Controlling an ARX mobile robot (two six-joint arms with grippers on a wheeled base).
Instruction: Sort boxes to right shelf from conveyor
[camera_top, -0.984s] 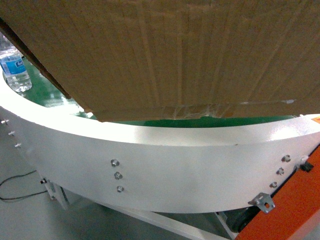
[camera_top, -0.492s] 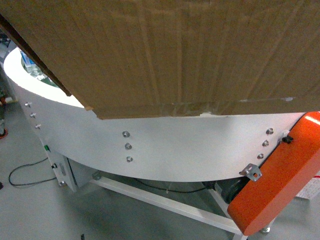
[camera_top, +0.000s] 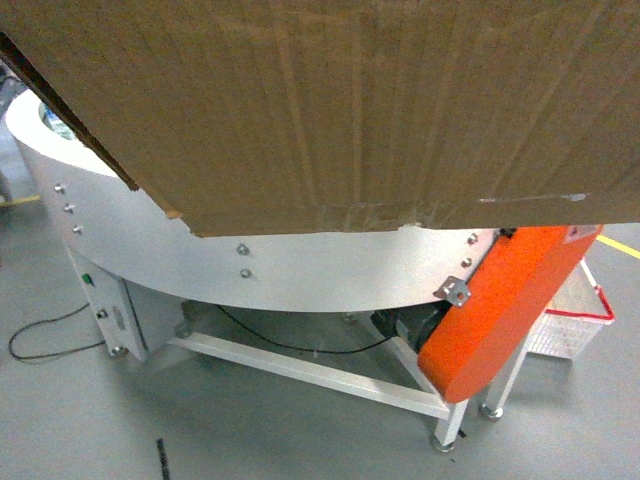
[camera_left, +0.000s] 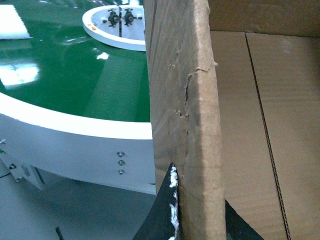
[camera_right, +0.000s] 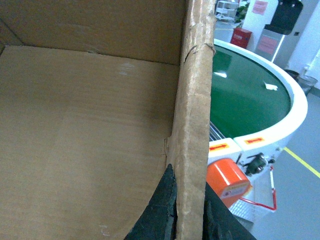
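Backed away from conveyor since earlier, box (camera_top: 340, 110) hangs in front of it, more floor showing | left gripper (camera_left: 182, 215) clamped on box's left wall | right gripper (camera_right: 187, 210) clamped on right wall | orange motor cover (camera_top: 500, 310) at conveyor's right end

Even overhead light; glare on green conveyor (camera_left: 65, 70); soft focus, mild edge blur.

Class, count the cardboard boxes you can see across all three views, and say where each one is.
1. The cardboard box is held up in front of the conveyor, with the left claw and right claw each clamped on a side wall. Others may be hidden behind it.
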